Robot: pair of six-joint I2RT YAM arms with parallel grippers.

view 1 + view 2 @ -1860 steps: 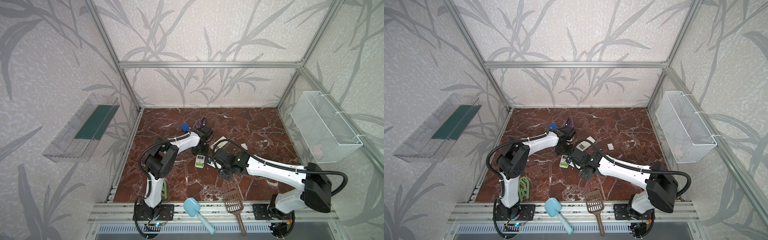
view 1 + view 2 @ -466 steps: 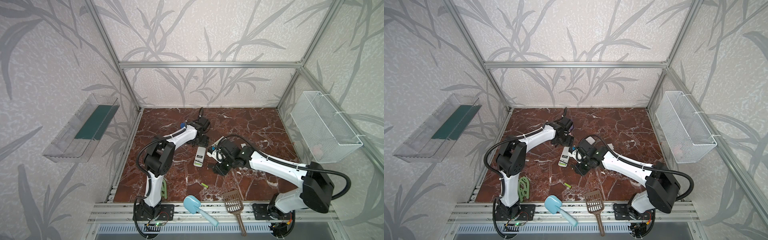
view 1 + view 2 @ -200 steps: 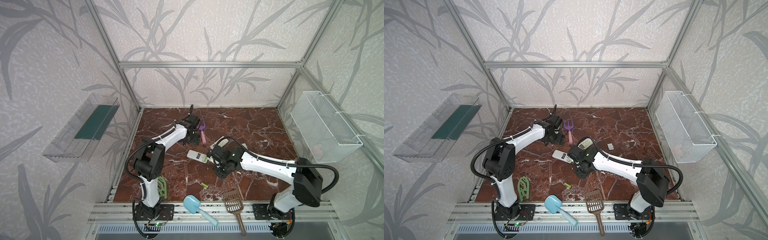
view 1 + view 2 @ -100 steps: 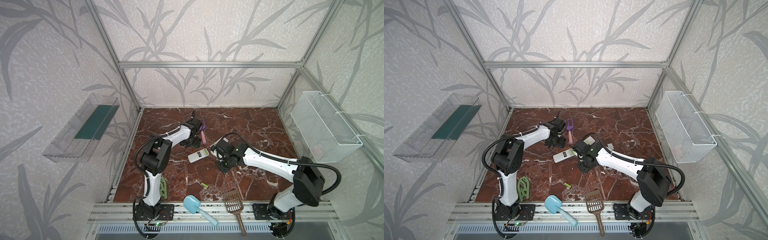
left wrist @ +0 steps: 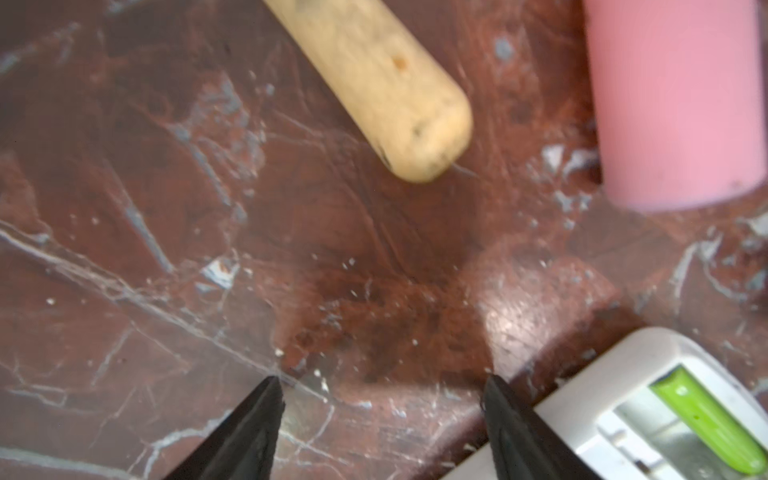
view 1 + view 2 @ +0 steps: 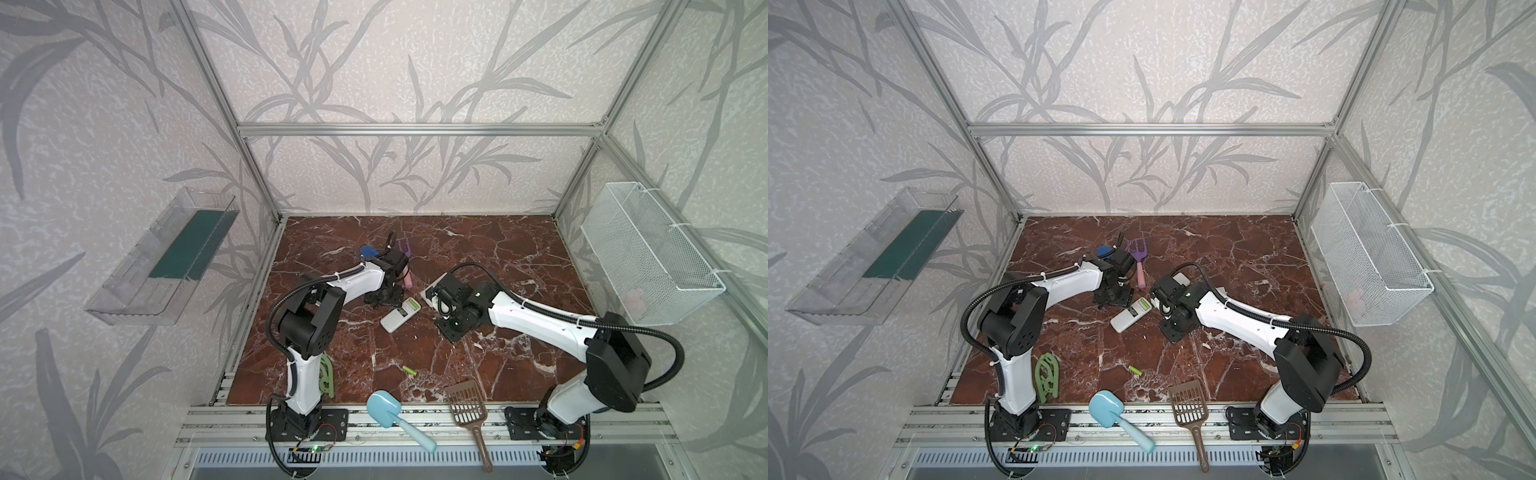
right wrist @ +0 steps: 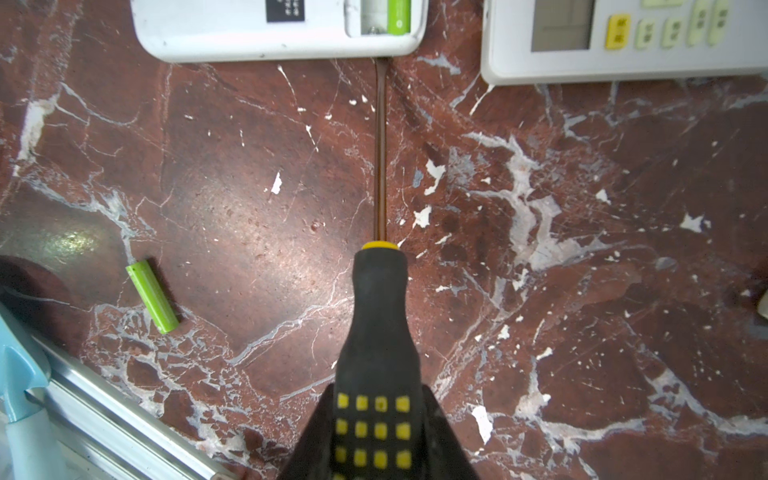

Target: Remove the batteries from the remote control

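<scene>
— What's the setting?
— A red-brown marble surface (image 6: 478, 249) inside a metal frame, with leaf-patterned wallpaper on every side.
— And the left arm?
— The left fingers (image 5: 249, 432) stand wide apart over bare marble with nothing between them. One of them is just beside a corner of the remote control (image 6: 401, 314).
— The right?
— The right fingers (image 7: 440, 449) are clamped on the black-and-yellow handle of a screwdriver (image 7: 380, 332). Its thin shaft reaches the remote's edge right by the open battery bay (whether the tip touches, I cannot tell).
— Where are the batteries?
— One lime-green battery (image 7: 398, 16) sits in that bay. The remote lies back-up about mid-surface, between the two arms. A loose battery (image 6: 409, 370) lies toward the near edge, well apart from the remote.
— Anything around them?
— A second remote (image 7: 623, 37) lies face-up just beside the first, to its far right. A pink-handled fork (image 6: 1140, 270) lies by the left arm, and a blue scoop (image 6: 384, 409) and a brown slotted scoop (image 6: 465, 405) lie across the near rail.
</scene>
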